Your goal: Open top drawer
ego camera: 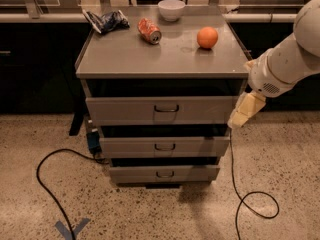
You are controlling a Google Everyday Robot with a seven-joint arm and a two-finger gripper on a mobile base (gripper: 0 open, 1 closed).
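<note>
The top drawer [125, 110] is the widest grey metal drawer of the cabinet, with a small dark wire handle [166, 108] at its centre. Its front stands a little forward of the cabinet top, with a dark gap above it. My gripper [239, 117] hangs pale and cream-coloured from the white arm at the right, just off the drawer front's right end, well right of the handle. It holds nothing that I can see.
Two narrower drawers [164, 146] [164, 174] sit below. On the cabinet top [150, 59] lie an orange [207, 37], a crushed can [149, 30], a white bowl [171, 9] and a dark bag [106, 20]. Cables [47, 194] [245, 199] trail on the speckled floor.
</note>
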